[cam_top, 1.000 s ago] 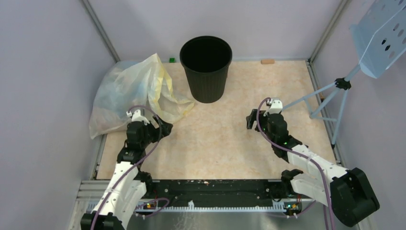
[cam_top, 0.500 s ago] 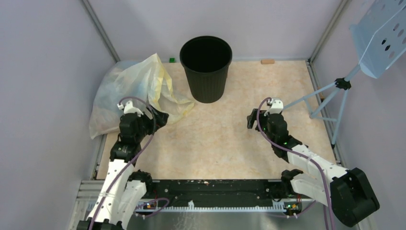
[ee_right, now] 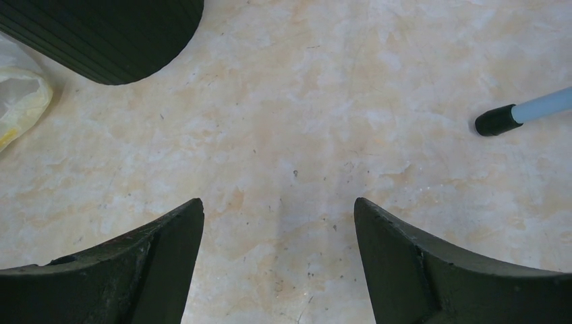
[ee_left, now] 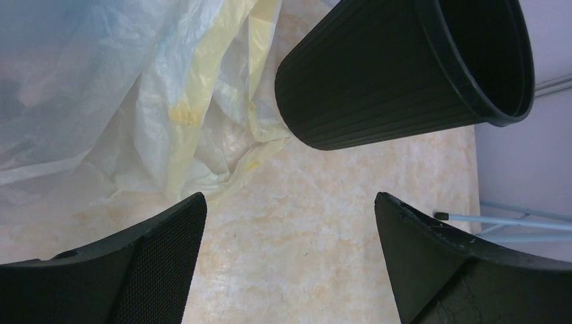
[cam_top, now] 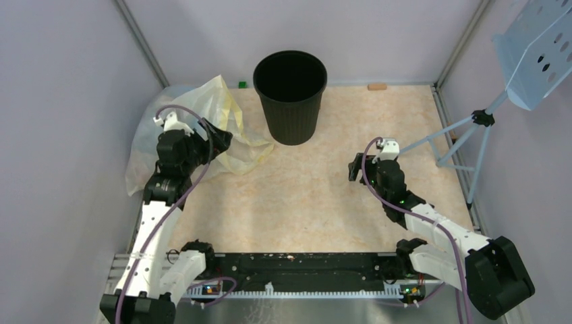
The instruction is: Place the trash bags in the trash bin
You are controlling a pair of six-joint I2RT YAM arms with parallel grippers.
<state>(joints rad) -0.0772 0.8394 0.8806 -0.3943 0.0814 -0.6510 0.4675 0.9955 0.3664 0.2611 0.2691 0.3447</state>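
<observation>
1. Blue bag: cannot pick it out for certain. A bluish patch [ee_left: 61, 61] shows through the left part of the clear bag [cam_top: 217, 98]; I cannot tell whether that is it. Nothing blue shows at the bin mouth.
2. Bin [cam_top: 291, 121]: upright at the back centre of the table [cam_top: 317, 196], mouth open, inside dark. The clear bag's right hem lies just beside its base; contact cannot be told.
3. Left claw [cam_top: 220, 140]: over the near right part of the clear bag, pointing toward the bin. In the wrist view the claw [ee_left: 290, 202] is spread wide with nothing between the fingers. Bare table shows in the gap, and the bag's yellowish folds [ee_left: 168, 101] and the bin wall [ee_left: 378, 88] lie beyond.
4. Right claw [cam_top: 353, 169]: right of centre, well apart from the bin and bag. In the wrist view it [ee_right: 278, 202] is wide open and empty, with bare table below. The bin base [ee_right: 108, 34] is at upper left, and a bit of the clear bag [ee_right: 17, 101] is at the left edge.
5. Tripod [cam_top: 465, 128]: on the right side of the table; one black-capped foot [ee_right: 496, 120] rests on the table ahead of the right claw.
6. Perforated blue panel [cam_top: 539, 54]: at upper right, atop the tripod.
</observation>
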